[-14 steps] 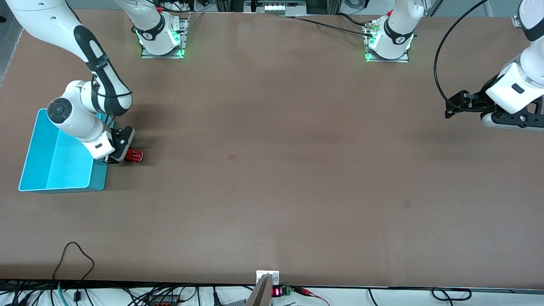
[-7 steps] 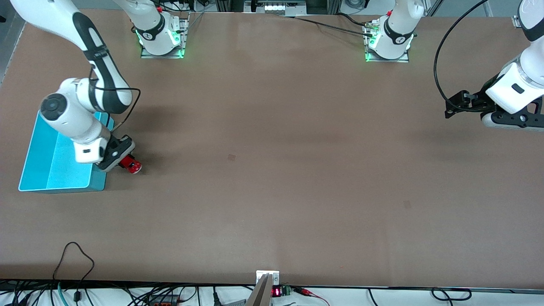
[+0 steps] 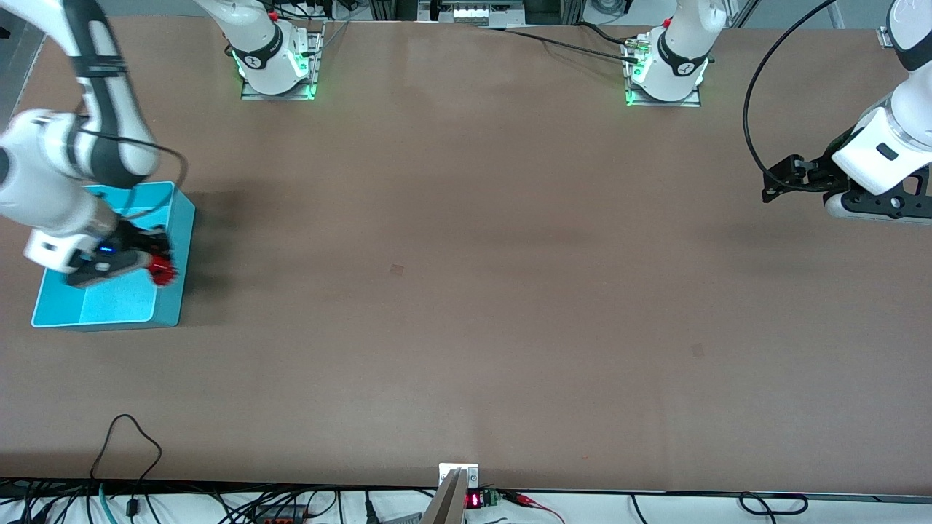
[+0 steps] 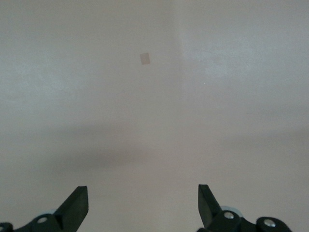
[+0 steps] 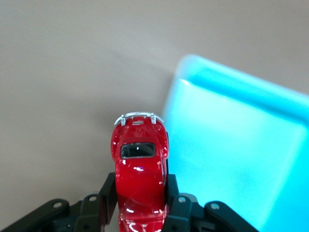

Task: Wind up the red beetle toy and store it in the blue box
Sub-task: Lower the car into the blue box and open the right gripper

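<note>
Right gripper (image 3: pixel 149 263) pinches the red beetle toy (image 3: pixel 163 271) by its sides, up in the air over the blue box (image 3: pixel 95 309), above the box's wall that faces the table's middle. In the right wrist view the toy (image 5: pixel 139 169) sits squeezed between the two black fingers (image 5: pixel 109 191), its silvery bumper pointing away from the gripper, with bare table under its nose and the box's pale inside (image 5: pixel 231 159) just beside it. Box stands on the table (image 3: pixel 466 291) at the right arm's end, near that end's edge, roughly midway between the front edge and the edge with the bases.

Left gripper (image 4: pixel 143 205) waits with fingers spread wide, nothing between them, over bare table near the edge at the left arm's end; in the front view it (image 3: pixel 790 178) hangs well apart from box and toy.
</note>
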Controlling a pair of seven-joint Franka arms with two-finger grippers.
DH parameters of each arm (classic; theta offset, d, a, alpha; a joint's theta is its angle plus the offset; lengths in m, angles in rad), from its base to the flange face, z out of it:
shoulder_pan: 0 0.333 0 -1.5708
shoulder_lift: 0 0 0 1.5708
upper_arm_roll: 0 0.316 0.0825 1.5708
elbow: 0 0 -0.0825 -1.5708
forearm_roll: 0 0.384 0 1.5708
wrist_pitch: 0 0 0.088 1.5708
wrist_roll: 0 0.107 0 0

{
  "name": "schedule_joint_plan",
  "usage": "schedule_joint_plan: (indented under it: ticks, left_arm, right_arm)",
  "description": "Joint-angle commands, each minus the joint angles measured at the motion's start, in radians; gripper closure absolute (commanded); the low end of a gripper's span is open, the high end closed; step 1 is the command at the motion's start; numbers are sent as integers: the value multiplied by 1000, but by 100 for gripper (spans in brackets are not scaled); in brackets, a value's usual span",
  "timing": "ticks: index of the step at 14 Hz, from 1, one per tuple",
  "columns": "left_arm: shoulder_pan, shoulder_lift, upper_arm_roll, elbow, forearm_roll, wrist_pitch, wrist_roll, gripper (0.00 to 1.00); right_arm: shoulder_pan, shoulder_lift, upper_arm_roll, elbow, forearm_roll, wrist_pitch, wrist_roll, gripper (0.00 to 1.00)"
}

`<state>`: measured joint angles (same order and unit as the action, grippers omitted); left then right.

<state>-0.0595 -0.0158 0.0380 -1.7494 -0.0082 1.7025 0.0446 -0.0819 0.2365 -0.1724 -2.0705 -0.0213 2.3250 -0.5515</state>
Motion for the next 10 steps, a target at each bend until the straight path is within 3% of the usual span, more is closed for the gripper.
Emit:
schedule_joint_plan:
  ticks: [1,4,8,9,10]
  left_arm:
    - [-5,-7,3,1,16,-9,15,0]
    - [-5,-7,3,1,16,-9,15,0]
    - [-5,-9,2,1,17,-10,15,0]
    - [-5,-7,2,1,17,-9,15,0]
    - [-5,-6,3,11,17,-10,15,0]
  right_arm:
    - [-6,18,-84,4,12,-21,18,100]
    - [-32,75,-96,-3,15,-22,140,100]
    - [-53,122,-110,-16,15,-13,157,100]
    - [-55,135,-119,-16,15,-13,157,95]
    - [-56,147,-125,-14,15,-12,157,69]
